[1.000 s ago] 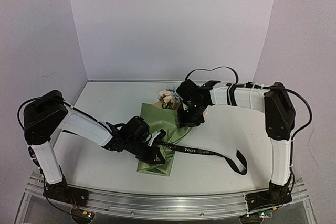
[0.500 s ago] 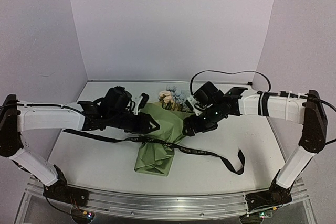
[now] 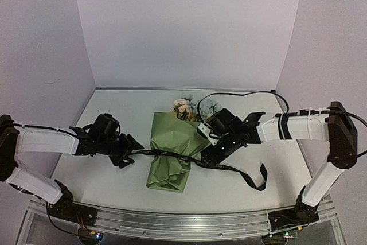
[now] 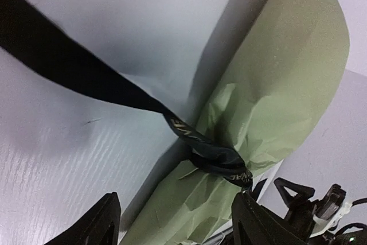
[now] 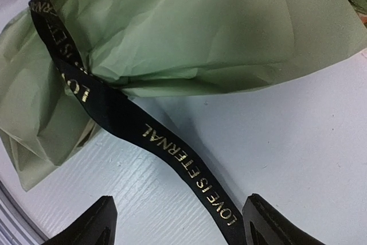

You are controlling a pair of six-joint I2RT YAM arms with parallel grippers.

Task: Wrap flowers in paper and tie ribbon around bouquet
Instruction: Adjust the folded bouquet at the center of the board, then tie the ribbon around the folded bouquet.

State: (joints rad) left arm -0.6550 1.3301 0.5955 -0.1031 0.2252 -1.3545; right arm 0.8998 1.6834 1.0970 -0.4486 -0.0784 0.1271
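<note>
The bouquet lies mid-table: a cone of olive-green paper (image 3: 168, 156) with the cream and pale blue flowers (image 3: 183, 108) poking out at its far end. The black ribbon (image 3: 228, 168) crosses the cone's waist and is knotted there (image 4: 222, 162); gold lettering shows on it (image 5: 183, 162). My left gripper (image 3: 131, 152) hovers just left of the cone, open (image 4: 179, 228), with one ribbon end running past it. My right gripper (image 3: 209, 156) is at the cone's right side, open (image 5: 180, 225). The ribbon lies flat on the table between its fingertips, not clamped.
The ribbon's right tail ends in a loop (image 3: 262, 177) near the right arm's base. A black cable (image 3: 229, 94) arcs behind the right arm close to the flowers. A metal rail (image 3: 172, 221) runs along the near edge; walls close in at back and sides.
Both grippers have opened. The left arm swung from the cone's lower part up along its left side, then back to just left of its middle, leaving the ribbon across the cone. The right gripper came down beside the ribbon.
</note>
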